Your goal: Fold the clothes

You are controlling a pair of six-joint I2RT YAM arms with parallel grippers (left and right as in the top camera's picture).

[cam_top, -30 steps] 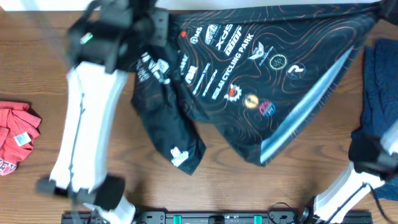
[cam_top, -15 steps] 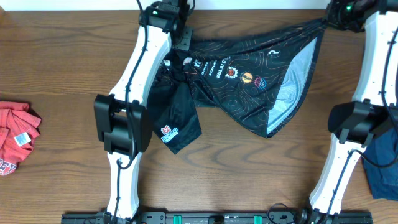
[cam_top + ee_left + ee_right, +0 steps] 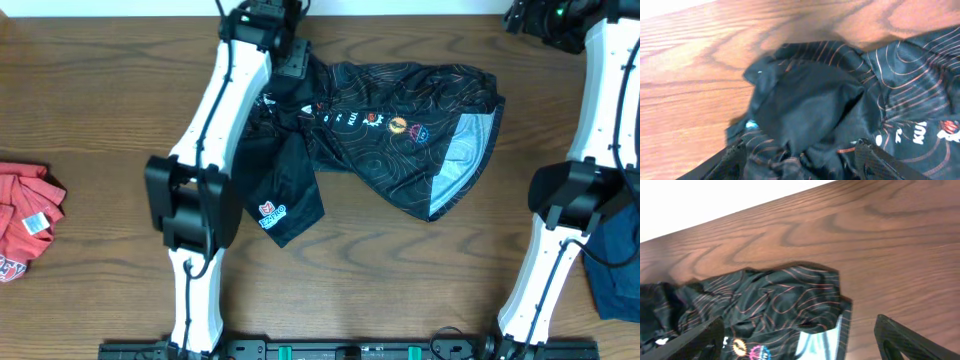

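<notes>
Your left claw (image 3: 801, 152) is spread wide, clamped on nothing. A bunched hump of the black jersey (image 3: 390, 130) sits right between and just beyond its tips, thin orange lines running over the folds. That claw is at the far edge of the table (image 3: 100, 110), over the jersey's far-left corner.

Over to your right claw (image 3: 799, 322): it is wide apart too, with nothing in it. The jersey's far-right corner lies on the wood just beneath, and bare table stretches beyond it. From above, this claw sits at the far-right edge, a little apart from the cloth.

The jersey itself is down on the table, at the far side between the two arms, crumpled rather than flat. The row of small logos (image 3: 385, 122) faces up, and a pale grey lining (image 3: 462, 160) shows at its right hem. One sleeve (image 3: 285, 200) with a red-and-white badge trails toward the near side, beside your left arm.

Further out, a red shirt (image 3: 25, 220) lies at the left edge. A dark blue shirt (image 3: 615, 275) lies at the near right, partly behind your right arm.
</notes>
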